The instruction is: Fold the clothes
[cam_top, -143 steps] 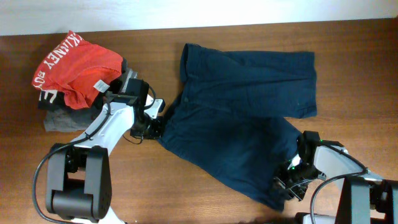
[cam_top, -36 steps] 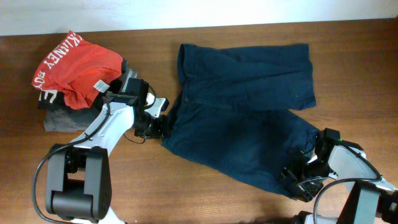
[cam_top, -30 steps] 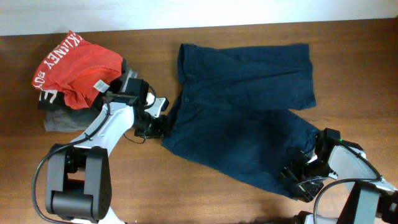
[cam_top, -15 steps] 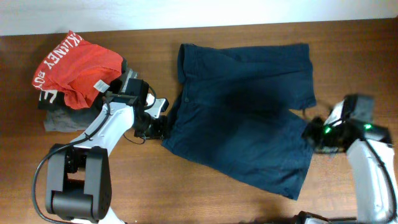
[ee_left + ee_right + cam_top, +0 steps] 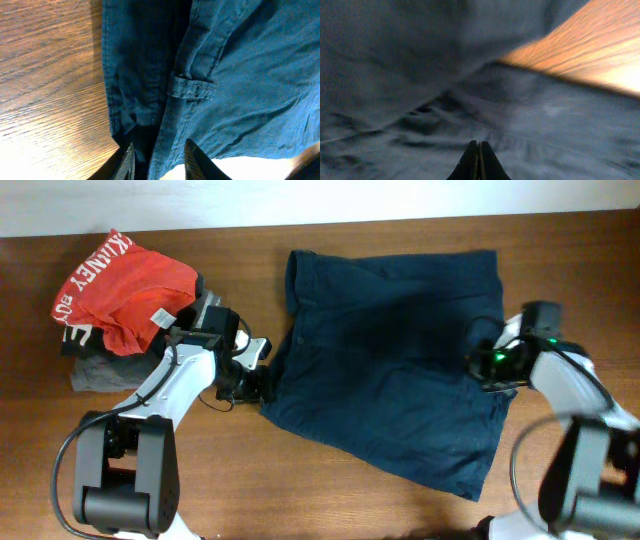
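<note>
The clothes (image 5: 390,350) are one pair of dark navy shorts lying spread out flat across the middle and right of the table. My left gripper (image 5: 250,380) is at the left waistband edge. In the left wrist view its fingers (image 5: 160,160) are partly open around a fold of waistband cloth (image 5: 240,75) next to a belt loop. My right gripper (image 5: 485,365) is over the right side of the shorts, where the two legs meet. In the right wrist view its fingertips (image 5: 479,150) are pressed together with nothing between them, just above blurred navy cloth (image 5: 420,75).
A red garment with white lettering (image 5: 120,285) lies on a grey folded garment (image 5: 100,370) at the far left. Bare wooden table (image 5: 330,500) shows in front of the shorts and at the right (image 5: 600,55).
My right gripper left the lower leg hem at the front right and moved back over the shorts. The lower leg now lies flatter. The left arm stayed put.
</note>
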You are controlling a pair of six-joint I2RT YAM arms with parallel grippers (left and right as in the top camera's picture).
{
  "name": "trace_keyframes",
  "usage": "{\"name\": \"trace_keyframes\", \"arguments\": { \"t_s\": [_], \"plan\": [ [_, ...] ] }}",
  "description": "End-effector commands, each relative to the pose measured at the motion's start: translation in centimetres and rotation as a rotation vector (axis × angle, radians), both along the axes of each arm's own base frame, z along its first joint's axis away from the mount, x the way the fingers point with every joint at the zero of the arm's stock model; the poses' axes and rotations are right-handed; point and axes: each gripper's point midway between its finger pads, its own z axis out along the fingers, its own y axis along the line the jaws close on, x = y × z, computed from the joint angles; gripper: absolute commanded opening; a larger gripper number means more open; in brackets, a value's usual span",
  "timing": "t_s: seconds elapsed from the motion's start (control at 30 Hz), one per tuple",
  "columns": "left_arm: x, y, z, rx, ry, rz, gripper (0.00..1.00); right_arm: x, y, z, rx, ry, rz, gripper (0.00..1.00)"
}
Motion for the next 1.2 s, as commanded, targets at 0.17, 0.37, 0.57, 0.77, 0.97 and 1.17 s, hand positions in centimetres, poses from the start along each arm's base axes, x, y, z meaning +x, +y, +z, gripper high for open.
{"name": "trace_keyframes", "arguments": {
  "t_s": [0.17, 0.37, 0.57, 0.77, 0.97, 1.17],
  "plan": [
    [0.6, -0.4, 1.3, -0.024, -0.038, 0.002, 0.46, -1.2, 0.8, -7.2, 0.031, 0.192, -0.098, 0.04],
    [0.8, -0.8, 1.5, -0.047, -0.045, 0.000, 0.49, 0.9, -0.4, -11.5, -0.001, 0.171, -0.159, 0.04],
    [0.7, -1.2, 1.7, -0.073, -0.040, -0.003, 0.52, 5.3, -1.3, -10.7, -0.013, 0.089, -0.145, 0.04],
    [0.7, -1.2, 1.7, -0.073, -0.042, -0.003, 0.56, 9.6, -0.9, -5.8, 0.026, 0.009, -0.033, 0.04],
    [0.8, -1.2, 1.7, -0.073, -0.044, -0.003, 0.56, 9.4, -0.7, -0.8, 0.025, 0.044, 0.121, 0.06],
    [0.9, -1.2, 1.7, -0.074, -0.049, -0.004, 0.57, 5.9, -0.9, 2.7, 0.004, 0.157, 0.187, 0.13]
  ]
}}
